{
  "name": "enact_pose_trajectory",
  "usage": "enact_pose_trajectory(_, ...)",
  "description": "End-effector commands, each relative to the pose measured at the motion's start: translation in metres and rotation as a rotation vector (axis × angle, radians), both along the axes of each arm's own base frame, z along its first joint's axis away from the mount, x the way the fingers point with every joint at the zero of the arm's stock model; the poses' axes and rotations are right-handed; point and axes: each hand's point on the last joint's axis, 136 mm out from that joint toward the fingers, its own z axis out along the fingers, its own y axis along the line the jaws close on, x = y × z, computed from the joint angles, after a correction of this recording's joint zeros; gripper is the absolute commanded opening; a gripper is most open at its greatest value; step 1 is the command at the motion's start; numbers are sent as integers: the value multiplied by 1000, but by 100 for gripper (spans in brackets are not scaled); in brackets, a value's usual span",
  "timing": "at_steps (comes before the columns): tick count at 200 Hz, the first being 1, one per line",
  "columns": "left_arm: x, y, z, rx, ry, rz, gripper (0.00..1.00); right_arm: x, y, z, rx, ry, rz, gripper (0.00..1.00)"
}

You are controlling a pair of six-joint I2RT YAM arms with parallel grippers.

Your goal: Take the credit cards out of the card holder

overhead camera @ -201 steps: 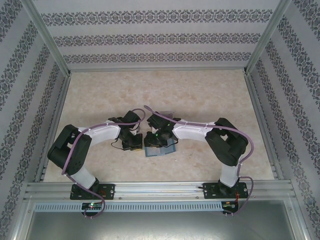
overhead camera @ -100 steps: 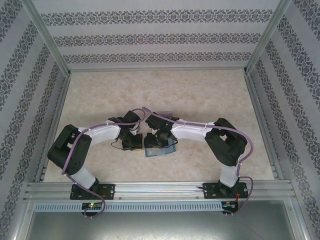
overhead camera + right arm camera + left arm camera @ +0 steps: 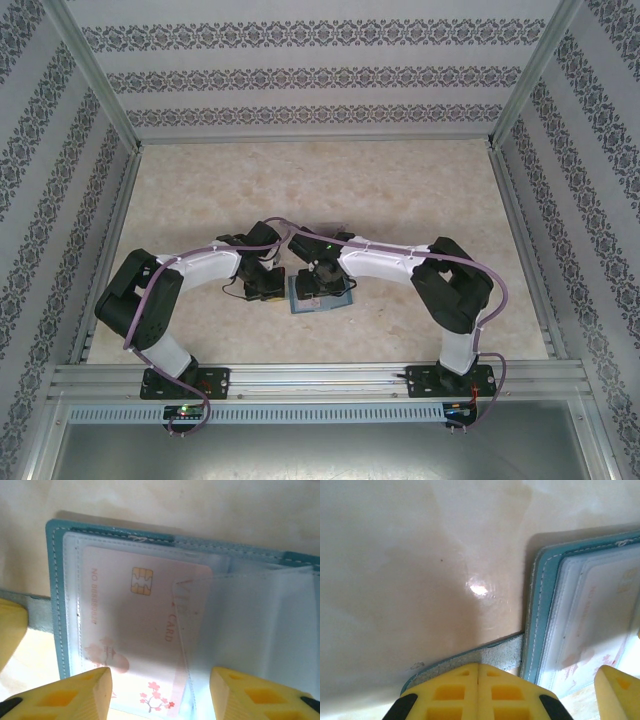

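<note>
The card holder point(image 3: 325, 303) lies open and flat on the table point(image 3: 400, 190), with both grippers down at it.

The left gripper point(image 3: 478, 680) is at the card holder's outer side edge. Its two yellow fingers point(image 3: 450, 695) are pressed together with no gap between them. The grey side tab point(image 3: 497, 655) runs out from the teal edge and goes in under the fingertips. Whether the tab is pinched between the fingers or only pressed beneath them cannot be told.

The right gripper point(image 3: 160, 680) hangs over the card holder's open inner face with its fingers point(image 3: 75, 695) spread well apart, one on each side of a clear pocket point(image 3: 235, 630). Nothing is between them, and the tips sit just above or on the plastic; contact cannot be told.

A credit card point(image 3: 145, 625) is inside the clear sleeve of the panel next to the tab. It is pale pink and white with a gold chip, red lettering and a small flower print. Its long edge runs along the stitched teal border. A loose clear pocket overlaps the card's inner end.

In the overhead view, the left gripper point(image 3: 265, 285) sits just beside the card holder and the right gripper point(image 3: 322, 283) sits on top of it.
</note>
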Motion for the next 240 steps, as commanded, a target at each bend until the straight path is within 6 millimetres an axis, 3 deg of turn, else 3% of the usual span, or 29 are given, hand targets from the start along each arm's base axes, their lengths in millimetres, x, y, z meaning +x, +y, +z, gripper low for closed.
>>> enact_pose_trajectory(1, -2, 0, -8, 11, -7, -27, 1, 2, -10, 10, -68, -46, 18, 58)
enact_pose_trajectory(34, 0, -1, -6, 11, -10, -28, 1, 6, -19, 15, -113, -78, 16, 62)
enact_pose_trajectory(159, 4, -4, 1, 6, -15, -33, 1, 12, -50, 27, -258, -150, 24, 65)
enact_pose_trajectory(240, 4, -5, 0, 3, -9, -32, 1, 10, -63, 15, -317, -137, 32, 68)
